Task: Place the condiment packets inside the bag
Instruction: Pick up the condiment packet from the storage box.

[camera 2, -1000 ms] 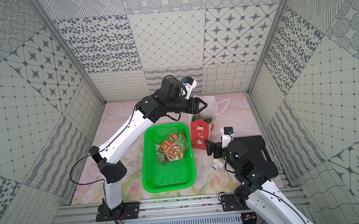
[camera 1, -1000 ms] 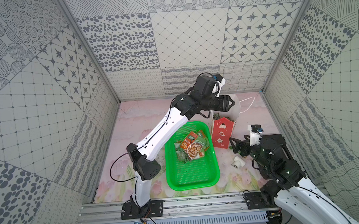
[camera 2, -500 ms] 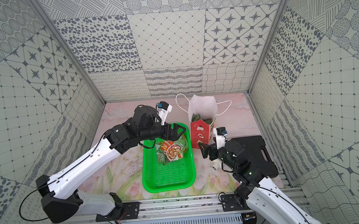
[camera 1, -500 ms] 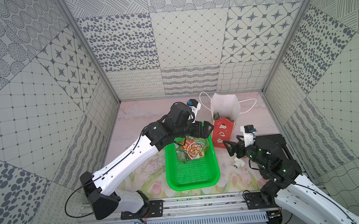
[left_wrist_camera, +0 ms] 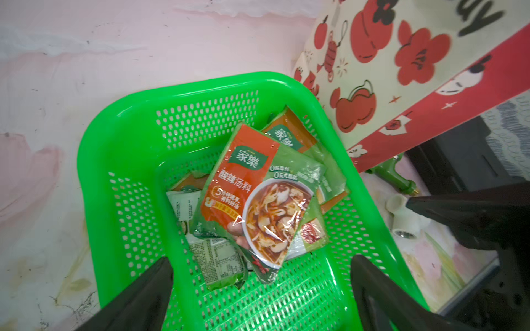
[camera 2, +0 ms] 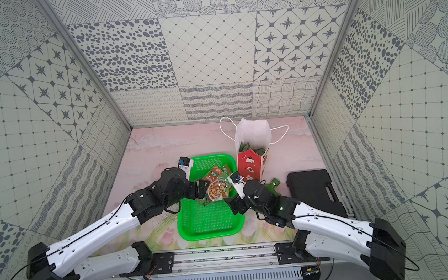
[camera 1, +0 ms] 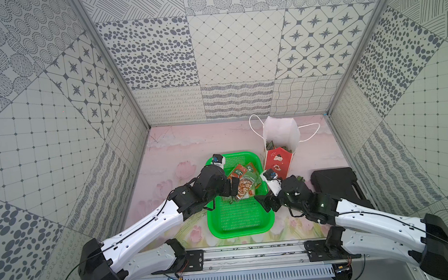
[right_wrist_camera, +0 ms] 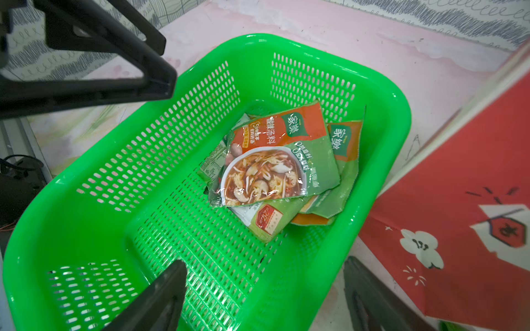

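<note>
Over the worktop (camera 1: 165, 178) in both top views, condiment packets (camera 1: 244, 185) lie piled in the green mesh basket (camera 1: 237, 216); more show inside the standing bag (camera 1: 278, 162) just beside it. Left wrist: left tool (left_wrist_camera: 261, 265) gapes wide, empty, near the pile. Right wrist: right tool (right_wrist_camera: 265, 265) spread wide, holding nothing.

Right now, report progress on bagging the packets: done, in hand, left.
Done: some green packets already sit inside the bag. In hand: nothing; the left gripper and right gripper both hang open over the green basket, gripping no packet. Left: a pile of several packets lies in that basket, waiting to be moved.
</note>
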Robot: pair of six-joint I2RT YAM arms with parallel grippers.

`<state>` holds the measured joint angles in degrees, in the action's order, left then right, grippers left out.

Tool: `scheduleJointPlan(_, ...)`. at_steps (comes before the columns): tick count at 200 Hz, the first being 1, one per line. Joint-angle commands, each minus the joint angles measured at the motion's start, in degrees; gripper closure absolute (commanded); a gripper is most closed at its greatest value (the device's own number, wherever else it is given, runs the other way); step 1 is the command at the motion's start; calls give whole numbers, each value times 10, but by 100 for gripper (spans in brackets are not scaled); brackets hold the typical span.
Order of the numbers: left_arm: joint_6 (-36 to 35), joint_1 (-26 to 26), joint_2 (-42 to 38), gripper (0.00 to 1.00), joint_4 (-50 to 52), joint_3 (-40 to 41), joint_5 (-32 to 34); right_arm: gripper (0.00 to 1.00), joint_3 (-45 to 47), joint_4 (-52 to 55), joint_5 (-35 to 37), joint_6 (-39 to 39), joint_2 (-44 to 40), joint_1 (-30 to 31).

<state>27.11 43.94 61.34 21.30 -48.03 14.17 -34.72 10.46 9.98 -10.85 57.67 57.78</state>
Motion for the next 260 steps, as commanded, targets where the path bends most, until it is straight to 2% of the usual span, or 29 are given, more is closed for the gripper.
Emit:
scheduleJointPlan(1,27,-55,-18,0,-95,58,41,16,-46,-24,59,17,56,27)
scheduleJointPlan(26,46,-92,-29,1,-109,84,22,23,-96,5,90,7,135,46)
scheduleJointPlan(67,63,-106,-52,1,-110,103,25,41,-180,53,109,-23,248,56)
scheduleJointPlan(138,63,-109,-78,1,-101,111,45,55,-292,97,99,-39,396,56)
scheduleJointPlan(200,63,-110,-79,1,-102,112,45,60,-342,147,132,-48,492,56)
scheduleJointPlan(241,62,-110,-79,1,-101,112,45,61,-349,153,132,-49,502,56)
scheduleJointPlan(249,63,-110,-79,1,-102,112,45,63,-351,153,129,-48,501,57)
scheduleJointPlan(260,63,-110,-79,1,-102,112,45,71,-353,153,127,-45,498,59)
